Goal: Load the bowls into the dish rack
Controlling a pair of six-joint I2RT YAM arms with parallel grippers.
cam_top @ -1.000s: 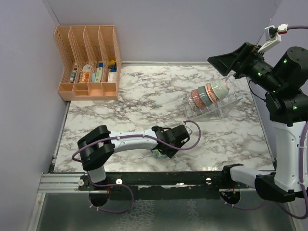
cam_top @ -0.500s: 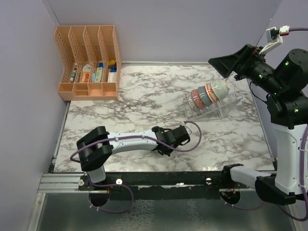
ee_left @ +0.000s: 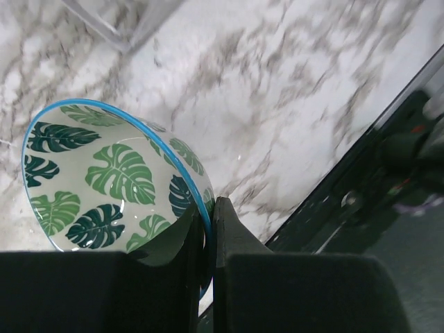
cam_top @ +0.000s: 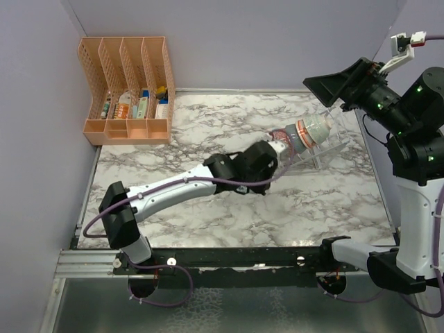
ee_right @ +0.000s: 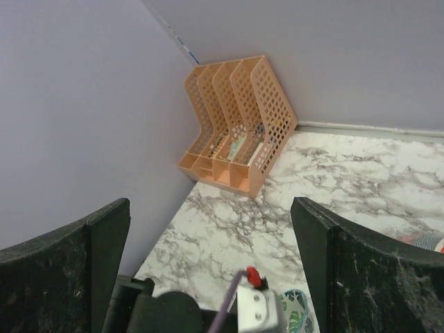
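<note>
My left gripper (cam_top: 269,158) is shut on the rim of the green-blue leaf print bowl (ee_left: 104,180), one finger inside and one outside. It holds the bowl tilted above the marble, at the left end of the clear dish rack (cam_top: 320,148). From the top view the bowl is hidden under the gripper. Several bowls (cam_top: 305,132) stand on edge in the rack, pale green-grey at the right and an orange-red rim beside it. A clear corner of the rack (ee_left: 125,28) shows in the left wrist view. My right gripper (cam_top: 334,84) is open, empty and raised high behind the rack.
An orange plastic file organiser (cam_top: 128,90) with small items stands at the back left corner; it also shows in the right wrist view (ee_right: 236,128). Purple walls close the left and back. The black front rail (cam_top: 229,257) runs along the table's near edge.
My left arm has lifted the leaf print bowl from near the front edge and carried it back and right to the rack's left end. The right arm has barely moved.
</note>
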